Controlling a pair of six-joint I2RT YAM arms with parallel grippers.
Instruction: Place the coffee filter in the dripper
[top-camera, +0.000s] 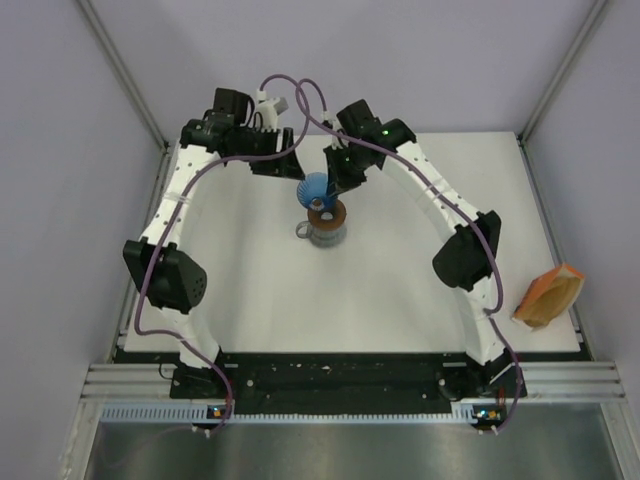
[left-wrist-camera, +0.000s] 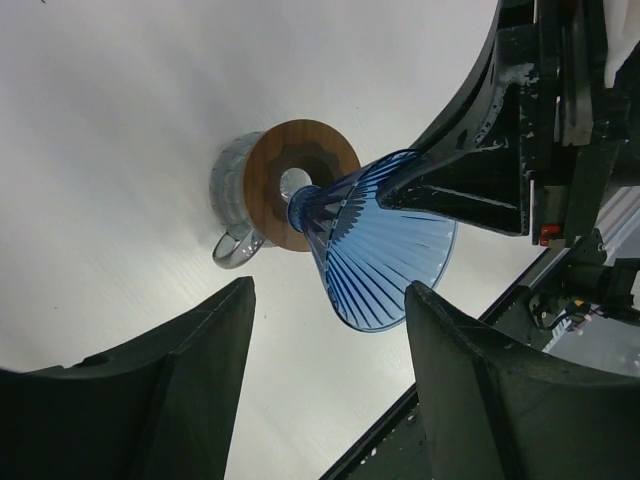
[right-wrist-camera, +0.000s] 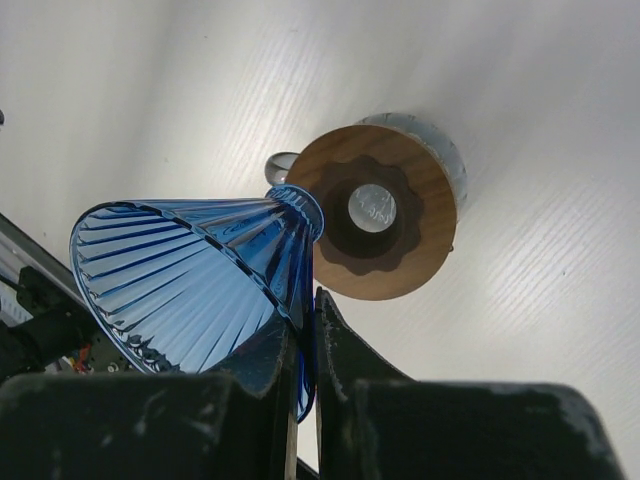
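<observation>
Between your right pincer's (right-wrist-camera: 305, 320) fingers, clamped on its wall, the dripper (right-wrist-camera: 190, 270) lies tipped sideways. Its neck is at the wooden ring (right-wrist-camera: 420, 200) on the mug (right-wrist-camera: 440, 150), and its mouth is turned toward your left pincer (left-wrist-camera: 330, 290), which stands apart and empty just beside the rim. That tilt probably presents the opening; the coffee filters lie at the bench's right edge.

I work in a robotics lab test cell. My white bench (top-camera: 380, 310) is boxed in by plain pale panel walls (top-camera: 60, 200) set in bare aluminium frame posts (top-camera: 120, 70). My left arm (top-camera: 175, 215) and right arm (top-camera: 445, 205) are bolted to a black base plate (top-camera: 340, 372) at the near edge. Purple cables (top-camera: 287, 78) loop exposed above them.
</observation>
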